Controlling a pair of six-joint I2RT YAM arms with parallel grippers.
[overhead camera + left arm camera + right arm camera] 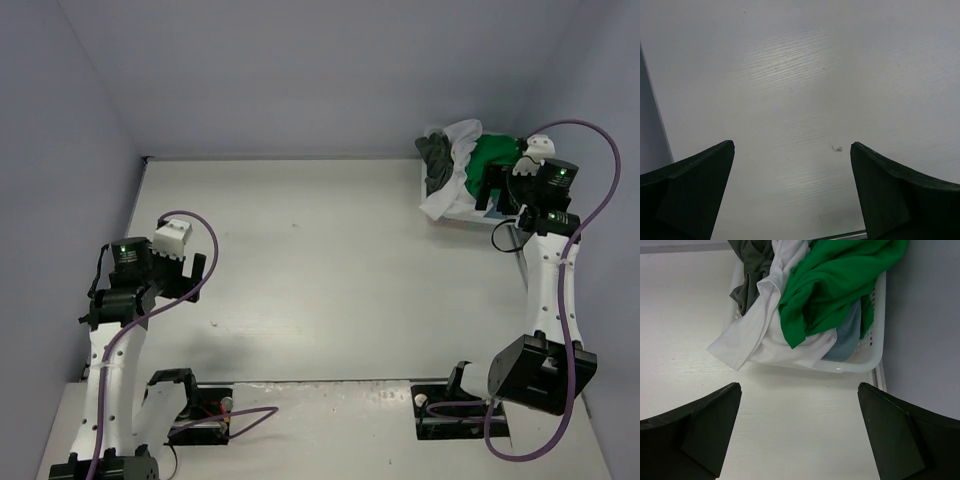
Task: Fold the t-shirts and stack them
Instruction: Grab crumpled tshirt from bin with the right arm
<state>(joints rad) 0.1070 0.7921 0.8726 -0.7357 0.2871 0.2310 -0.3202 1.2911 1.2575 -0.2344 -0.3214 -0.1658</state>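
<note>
Now we see our left gripper [791,146] and right gripper [799,386] spread wide, empty. The t-shirts [840,280] heap in the basket [876,335].

Pairs white link shells with black joint housings on the left arm [105,380] and right arm [548,285]. Carries a green lamp [120,250] near each wrist. Trails a purple cable [187,213] along each arm. Ends in dark, matte, wedge-shaped fingers [685,195].
</note>
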